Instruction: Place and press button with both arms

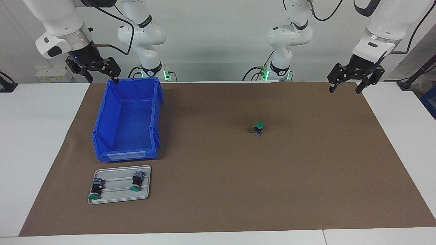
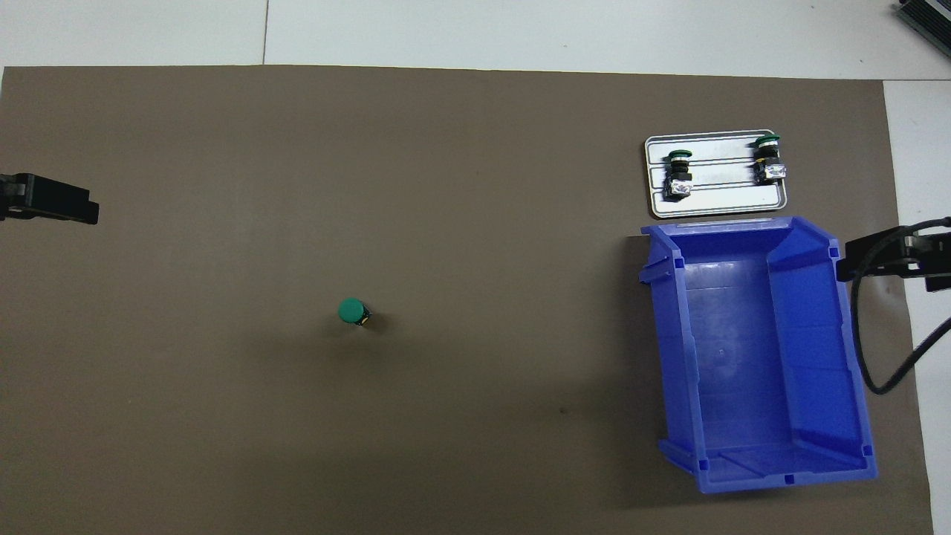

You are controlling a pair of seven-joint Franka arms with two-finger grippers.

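Button [image 1: 259, 128] standing upright, green cap up, on the brown mat mid-desk, toward the left arm's end. Well apart from both. Left gripper [image 1: 344, 85] hanging with jaws apart; right gripper [image 1: 102, 75] over the blue bin's [image 1: 126, 136] corner, jaws apart too, holding nothing.

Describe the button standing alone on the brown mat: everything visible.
The button is a small push-button switch with a round green mushroom cap on a dark blocky body, seemingly plastic. It stands upright, cap up, base on the brown mat, toward the left arm's end of the table, apart from the blue bin and the metal tray. Nothing but the mat touches it; neither end effector is near.
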